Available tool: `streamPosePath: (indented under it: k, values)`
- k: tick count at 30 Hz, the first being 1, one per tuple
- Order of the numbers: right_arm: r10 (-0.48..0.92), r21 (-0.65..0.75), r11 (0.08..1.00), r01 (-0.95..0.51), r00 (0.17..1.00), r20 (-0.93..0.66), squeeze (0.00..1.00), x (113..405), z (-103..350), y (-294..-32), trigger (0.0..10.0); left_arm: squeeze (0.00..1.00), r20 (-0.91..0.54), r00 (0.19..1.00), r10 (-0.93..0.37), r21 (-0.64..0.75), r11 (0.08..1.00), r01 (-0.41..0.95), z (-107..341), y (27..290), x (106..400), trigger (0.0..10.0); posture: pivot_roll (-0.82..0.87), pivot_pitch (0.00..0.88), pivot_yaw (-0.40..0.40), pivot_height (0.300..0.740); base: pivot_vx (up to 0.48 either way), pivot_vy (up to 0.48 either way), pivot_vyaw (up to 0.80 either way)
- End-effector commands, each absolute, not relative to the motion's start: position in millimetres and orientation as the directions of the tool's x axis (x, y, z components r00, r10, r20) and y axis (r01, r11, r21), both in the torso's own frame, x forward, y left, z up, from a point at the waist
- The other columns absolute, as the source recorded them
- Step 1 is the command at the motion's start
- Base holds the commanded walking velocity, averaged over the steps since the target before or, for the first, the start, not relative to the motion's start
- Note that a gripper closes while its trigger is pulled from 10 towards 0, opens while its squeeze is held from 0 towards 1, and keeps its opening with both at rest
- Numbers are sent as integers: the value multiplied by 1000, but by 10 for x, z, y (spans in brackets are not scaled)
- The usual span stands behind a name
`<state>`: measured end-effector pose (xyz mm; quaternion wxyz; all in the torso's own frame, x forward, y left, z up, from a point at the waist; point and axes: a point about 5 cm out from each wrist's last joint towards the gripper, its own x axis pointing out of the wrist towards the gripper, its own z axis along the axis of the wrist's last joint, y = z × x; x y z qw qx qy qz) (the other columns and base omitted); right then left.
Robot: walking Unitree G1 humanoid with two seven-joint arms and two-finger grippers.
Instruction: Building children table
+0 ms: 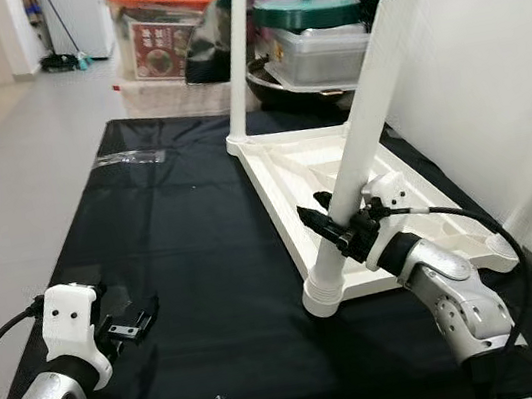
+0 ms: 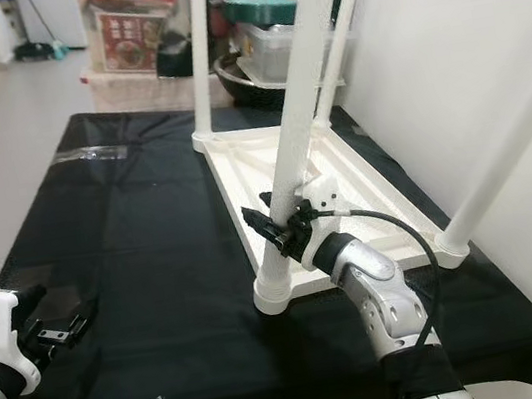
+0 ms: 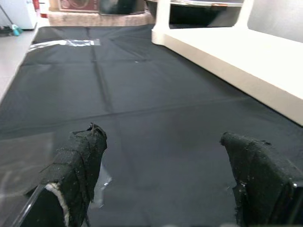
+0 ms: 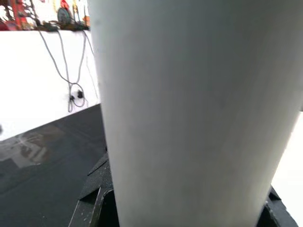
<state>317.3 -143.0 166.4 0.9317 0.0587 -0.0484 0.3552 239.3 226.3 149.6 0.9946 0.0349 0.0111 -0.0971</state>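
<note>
- The right claw (image 1: 340, 231) is closed around a white leg (image 1: 362, 136), low on it, just above its socket in the tabletop (image 1: 315, 176) (lying upside down).
- The left claw (image 1: 132, 325) gapes wide, holding nothing, well apart from the tabletop.
- Under both is the bench (image 1: 189, 222), draped in black cloth.
- Beyond: storage boxes (image 1: 160, 44), grey floor (image 1: 23, 137), white wall (image 1: 496, 52).

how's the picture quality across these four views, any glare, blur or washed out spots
Left eye view: mostly sharp, the wall on the robot's right washes out bright, the far clutter is soft. Right eye view: same, with the far floor pale. Left wrist view: fingers slightly blurred, sheen on the black cloth. Right wrist view: the table leg is close and featureless, background overexposed.
</note>
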Motion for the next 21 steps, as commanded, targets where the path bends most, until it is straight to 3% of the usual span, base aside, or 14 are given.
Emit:
streamPosePath:
  k: [1,21]
  values:
    - [706,158,688,-708,704,82,0,3106,1422,-1292,0,0,-41,981,-188,39,981,189,1451,2273,2375,10000,158,0,-158,740,0,0,0]
    - [760,131,622,-772,635,136,0,3016,1410,-1243,0,0,-33,980,-196,31,980,197,1475,2297,2434,10000,149,0,-135,740,0,0,0]
